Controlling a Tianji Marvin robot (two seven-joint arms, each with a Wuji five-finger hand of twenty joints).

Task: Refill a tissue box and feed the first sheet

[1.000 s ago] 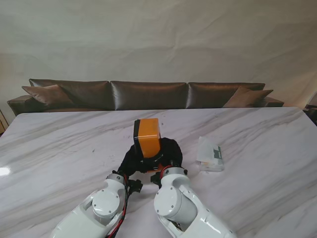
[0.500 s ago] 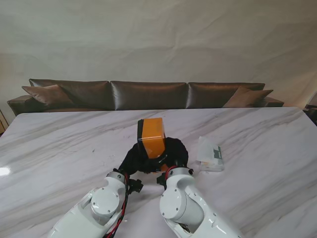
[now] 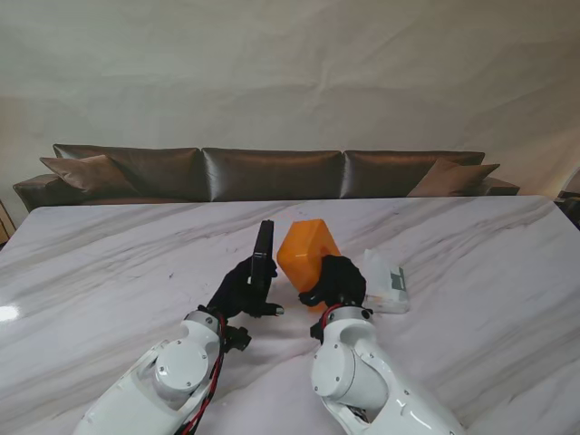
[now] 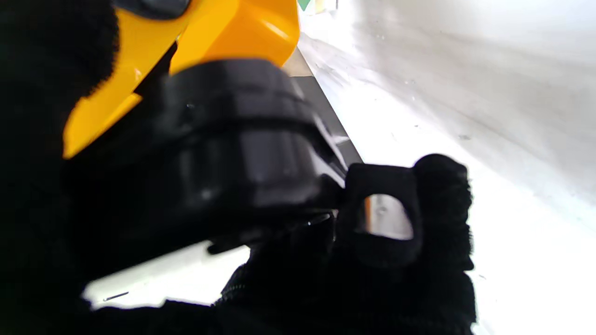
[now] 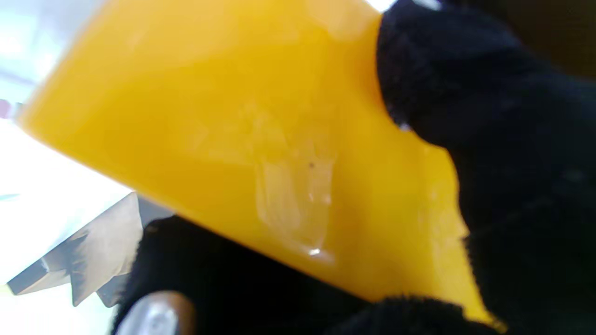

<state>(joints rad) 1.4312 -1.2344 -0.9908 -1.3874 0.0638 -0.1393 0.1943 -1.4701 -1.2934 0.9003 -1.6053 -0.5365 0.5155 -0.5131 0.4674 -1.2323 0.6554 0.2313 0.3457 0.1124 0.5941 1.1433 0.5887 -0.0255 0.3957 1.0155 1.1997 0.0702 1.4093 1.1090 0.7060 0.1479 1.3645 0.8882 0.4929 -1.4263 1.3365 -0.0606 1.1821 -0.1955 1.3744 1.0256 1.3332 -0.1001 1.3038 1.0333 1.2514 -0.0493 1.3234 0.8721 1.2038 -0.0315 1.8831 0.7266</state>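
Observation:
The orange tissue box (image 3: 308, 250) is lifted off the marble table (image 3: 109, 272) and tilted, with my right hand (image 3: 337, 281) shut on it from its right side. Its black lid (image 3: 263, 256) has come off and stands on edge to the box's left, gripped by my left hand (image 3: 245, 288). In the left wrist view the black lid (image 4: 233, 139) fills the middle, with the orange box (image 4: 223, 32) behind it. The right wrist view is filled by the box's orange wall (image 5: 260, 139) with black gloved fingers (image 5: 489, 93) around it. The white tissue pack (image 3: 384, 281) lies on the table right of my right hand.
A dark leather sofa (image 3: 272, 172) with cushions runs along the table's far edge. A plain pale wall rises behind it. The marble top stretches wide to the left and right of both hands.
The black lid has separated from the orange box: my left hand held it nearly still, while my right hand swung the box right and tilted it.

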